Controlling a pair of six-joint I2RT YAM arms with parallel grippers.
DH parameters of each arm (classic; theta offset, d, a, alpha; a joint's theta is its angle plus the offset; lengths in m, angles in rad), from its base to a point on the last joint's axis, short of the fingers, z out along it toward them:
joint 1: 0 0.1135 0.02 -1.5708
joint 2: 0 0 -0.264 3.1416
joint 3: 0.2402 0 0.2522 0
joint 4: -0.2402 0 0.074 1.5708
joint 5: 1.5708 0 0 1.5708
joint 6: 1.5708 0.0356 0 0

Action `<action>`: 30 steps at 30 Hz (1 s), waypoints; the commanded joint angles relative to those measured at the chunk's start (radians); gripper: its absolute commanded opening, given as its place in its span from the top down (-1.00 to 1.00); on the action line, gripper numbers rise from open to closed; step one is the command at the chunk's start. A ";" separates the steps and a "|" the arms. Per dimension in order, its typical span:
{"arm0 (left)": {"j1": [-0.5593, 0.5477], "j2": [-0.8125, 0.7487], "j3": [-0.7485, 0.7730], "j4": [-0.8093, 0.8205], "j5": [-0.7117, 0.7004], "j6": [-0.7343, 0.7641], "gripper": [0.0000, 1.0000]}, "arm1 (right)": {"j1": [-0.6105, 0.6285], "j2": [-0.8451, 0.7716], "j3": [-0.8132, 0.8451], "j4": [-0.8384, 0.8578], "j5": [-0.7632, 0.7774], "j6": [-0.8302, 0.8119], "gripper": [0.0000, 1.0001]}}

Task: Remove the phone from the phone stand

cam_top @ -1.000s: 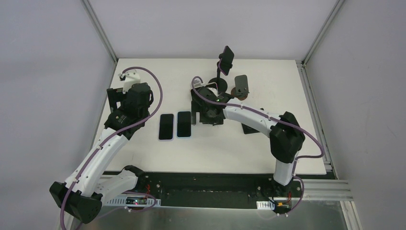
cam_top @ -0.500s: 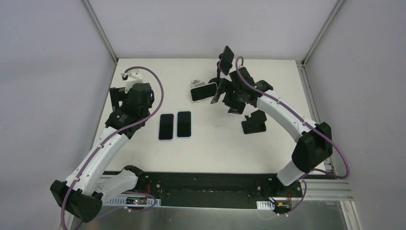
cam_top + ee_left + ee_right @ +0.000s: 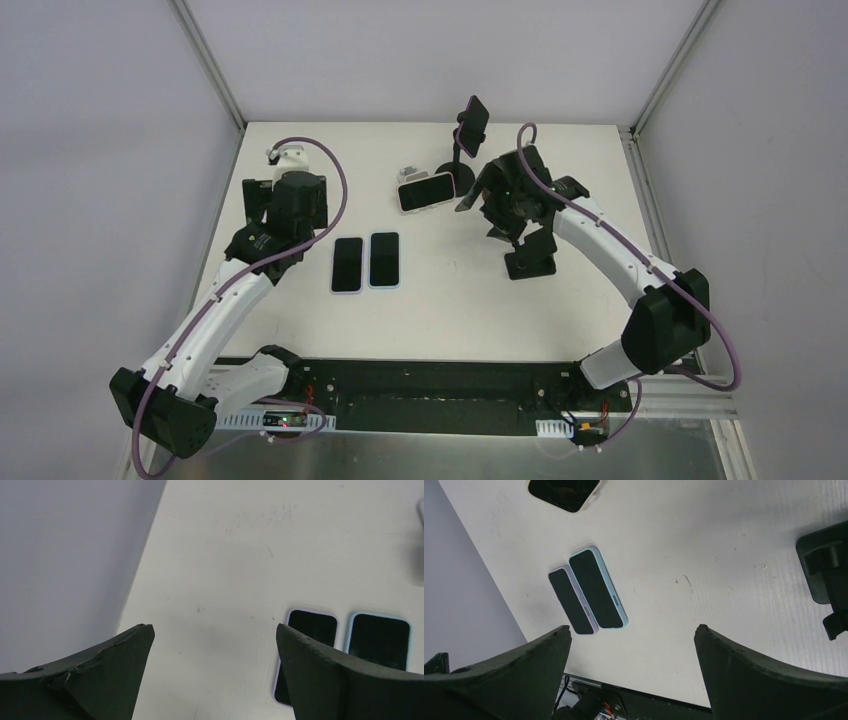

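Note:
A dark phone (image 3: 476,121) is clamped in a tall black stand (image 3: 460,150) at the table's back. A pink-cased phone (image 3: 427,191) leans on a small white stand (image 3: 408,174); its corner shows in the right wrist view (image 3: 564,489). My right gripper (image 3: 487,205) hovers open and empty just right of these stands, above the table (image 3: 632,627). My left gripper (image 3: 270,205) is open and empty at the left side (image 3: 212,627), apart from all the phones.
Two phones (image 3: 347,264) (image 3: 384,259) lie flat side by side in the middle, also in the left wrist view (image 3: 311,629) (image 3: 380,640) and the right wrist view (image 3: 571,600) (image 3: 596,587). A low black stand (image 3: 530,255) (image 3: 826,575) sits under my right forearm.
My right arm swung from the table's middle, by the white stand, to the right and back; the pink-cased phone came into sight. My left arm shifted slightly.

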 commanded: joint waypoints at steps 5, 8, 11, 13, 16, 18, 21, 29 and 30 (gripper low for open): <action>0.007 0.026 0.024 0.046 0.370 0.040 -0.99 | -0.002 -0.156 -0.116 0.028 0.009 0.026 -0.93; 0.008 0.035 0.016 0.079 0.472 0.031 -0.99 | -0.001 -0.216 -0.169 0.027 0.007 0.016 -0.93; 0.008 0.055 0.013 0.107 0.551 0.000 -0.99 | -0.002 -0.272 -0.213 0.010 0.011 0.002 -0.93; 0.007 0.081 0.021 0.125 0.604 -0.033 -0.99 | -0.002 -0.314 -0.240 -0.004 0.022 -0.010 -0.93; 0.008 0.137 0.041 0.162 0.685 -0.041 -0.99 | -0.002 -0.372 -0.282 -0.030 0.052 -0.030 -0.93; 0.008 0.182 0.067 0.175 0.715 -0.023 -0.99 | -0.003 -0.412 -0.308 -0.043 0.076 -0.038 -0.93; 0.005 0.246 0.096 0.198 0.741 0.027 -0.99 | -0.005 -0.467 -0.349 -0.059 0.108 -0.044 -0.93; -0.012 0.373 0.142 0.278 0.708 0.201 -0.99 | -0.010 -0.586 -0.437 -0.073 0.119 -0.038 -0.94; -0.017 0.377 0.127 0.314 0.701 0.236 -0.99 | -0.011 -0.596 -0.442 -0.076 0.121 -0.040 -0.94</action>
